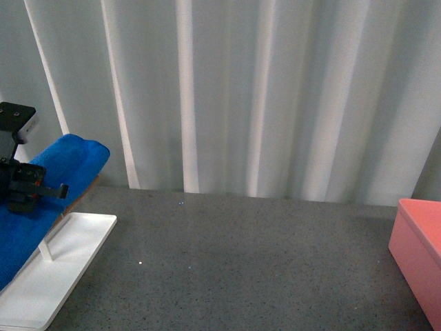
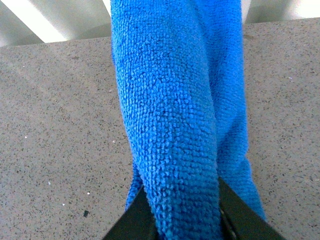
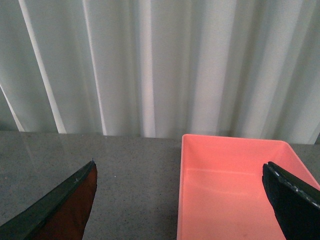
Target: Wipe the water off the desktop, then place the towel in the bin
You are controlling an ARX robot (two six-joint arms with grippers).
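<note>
Blue terry cloth fills the left wrist view: the towel (image 2: 175, 125) runs straight away from the left pincer (image 2: 182, 227) as one thick fold. Both dark fingers (image 2: 127, 225) are pressed against its sides, so this pincer is clamped on the towel.

In the front view the towel (image 1: 65, 165) lies at the far left edge, sloping from a high rounded end near the curtain down toward the robot, over the white rack (image 1: 62, 262). The open stretch of speckled grey worktop (image 1: 241, 255) lies to the towel's right, and the pink bin (image 1: 420, 241) stands well apart at the far right edge. Any wiping stroke therefore has to carry the cloth rightward and down onto the stone, and the left arm is plainly the nearer one.

The right pincer (image 3: 175, 210) is spread wide and holds nothing. It faces the bin (image 3: 230, 140), whose inside looks bare.

Only the front view shows rack, towel and bin together. It also shows a bright speck (image 1: 140, 263) on the worktop, and I cannot tell whether that is water. Only the left wrist view shows the grip up close.
</note>
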